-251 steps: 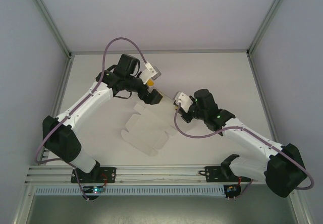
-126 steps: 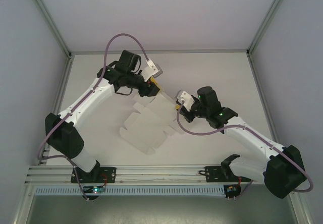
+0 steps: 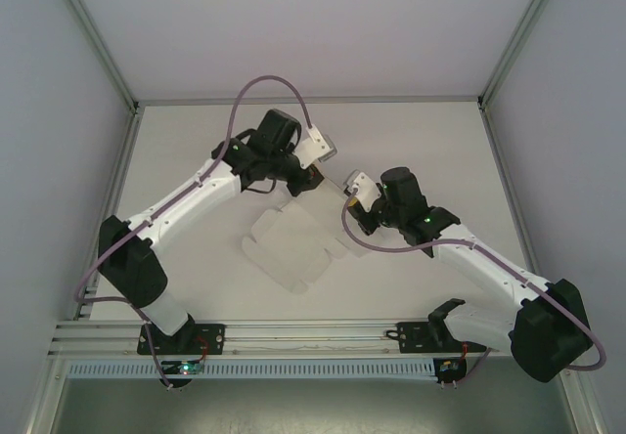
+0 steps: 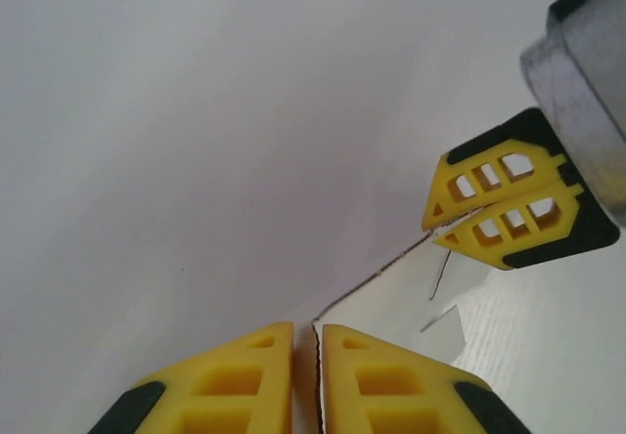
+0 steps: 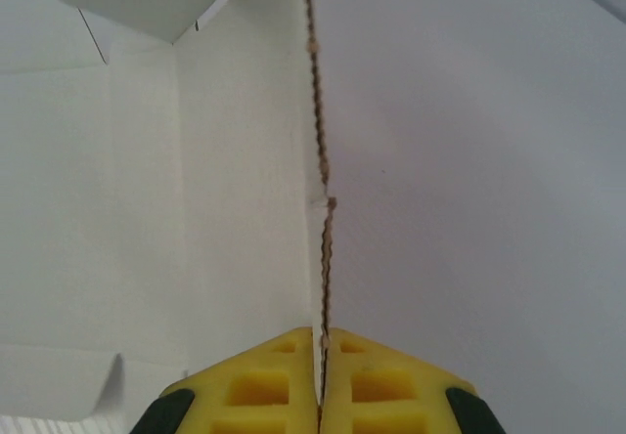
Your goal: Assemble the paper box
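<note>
The box (image 3: 289, 253) is an unfolded white die-cut sheet in the middle of the top view. Most of it lies flat on the table (image 3: 421, 141), with notched flaps along its lower and left edges. Its upper right part rises off the table towards the two grippers, which meet just above and right of centre.

The left gripper (image 3: 306, 184) comes in from the upper left and the right gripper (image 3: 349, 200) from the right. They are near each other on the same raised part of the sheet.

In the left wrist view, the left gripper (image 4: 308, 380) sits at the bottom edge. Its yellow fingers (image 4: 225, 380) are drawn almost together, with the thin edge of the box (image 4: 518, 326) pinched in the narrow slit between them. That edge runs up and right to the right gripper (image 4: 501, 206), whose fingers are likewise clamped on the card. Cut slits and a small flap show on the card at lower right.

In the right wrist view, the right gripper (image 5: 320, 380) is at bottom centre, fingers closed on the card. The rough edge of the card runs straight up the frame from between them. Creased panels of the box (image 5: 108, 190) fill the left half, with a flap folded over at upper left.
</note>
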You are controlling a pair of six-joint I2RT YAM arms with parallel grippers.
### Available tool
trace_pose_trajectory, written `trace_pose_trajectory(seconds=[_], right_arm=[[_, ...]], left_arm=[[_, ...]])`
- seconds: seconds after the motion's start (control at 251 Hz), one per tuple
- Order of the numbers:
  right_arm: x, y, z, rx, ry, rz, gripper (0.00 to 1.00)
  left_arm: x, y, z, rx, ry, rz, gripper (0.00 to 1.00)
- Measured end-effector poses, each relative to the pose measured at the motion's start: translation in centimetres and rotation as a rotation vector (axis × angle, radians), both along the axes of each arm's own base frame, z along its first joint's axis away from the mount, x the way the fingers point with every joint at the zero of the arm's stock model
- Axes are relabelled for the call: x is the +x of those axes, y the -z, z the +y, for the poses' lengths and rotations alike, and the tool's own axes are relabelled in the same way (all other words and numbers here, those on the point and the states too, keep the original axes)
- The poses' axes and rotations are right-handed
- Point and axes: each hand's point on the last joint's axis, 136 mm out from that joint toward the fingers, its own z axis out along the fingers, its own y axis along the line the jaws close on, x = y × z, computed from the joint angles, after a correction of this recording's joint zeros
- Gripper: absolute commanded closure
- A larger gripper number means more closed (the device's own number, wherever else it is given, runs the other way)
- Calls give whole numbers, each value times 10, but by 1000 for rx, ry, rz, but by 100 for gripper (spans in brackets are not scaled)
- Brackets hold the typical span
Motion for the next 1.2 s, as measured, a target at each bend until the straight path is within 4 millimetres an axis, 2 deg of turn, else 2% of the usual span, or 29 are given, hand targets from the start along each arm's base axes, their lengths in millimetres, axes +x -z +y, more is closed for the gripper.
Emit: trace_pose_trajectory(seconds=[0.12,0.271,0.315,0.347,0.399,0.551,0.654,0.69,0.718,0.766,0.802,0.818,0.926,1.054,1.201], right_arm=[[-2,-1,-1,23,35,26,100],[-3,-9,0,58,55,28,100],[-3,-9,0,62,60,31,100],[-3,-9,0,63,62,33,100],[-2,-9,0,62,70,36,100],[5,-12,2,56,98,34,100],[6,-14,4,56,103,29,100],[5,-14,5,56,97,28,100],[5,-14,5,55,96,28,100],[4,-14,6,53,93,26,100],[4,-14,5,51,91,23,100],[4,-14,5,49,89,23,100],[-1,-14,3,44,79,30,100],[-5,-16,5,57,60,38,100],[-9,-16,7,67,34,51,100]], left_arm=[[-3,1,-1,27,-66,-84,89],[0,-9,-5,25,-106,-159,87],[1,-9,-5,29,-113,-163,81],[1,-9,-7,30,-117,-163,81],[4,-11,-10,34,-127,-161,82],[25,-23,-21,47,-194,-129,100],[31,-27,-33,52,-191,-96,100],[30,-26,-36,64,-185,-87,95],[29,-23,-37,76,-180,-80,86],[27,-17,-35,106,-171,-74,59],[25,-14,-32,128,-168,-66,28],[24,-12,-31,134,-167,-63,22],[32,-10,-15,167,-207,-65,9],[38,-15,-4,148,-223,-52,8],[36,-12,0,146,-222,-34,7]])
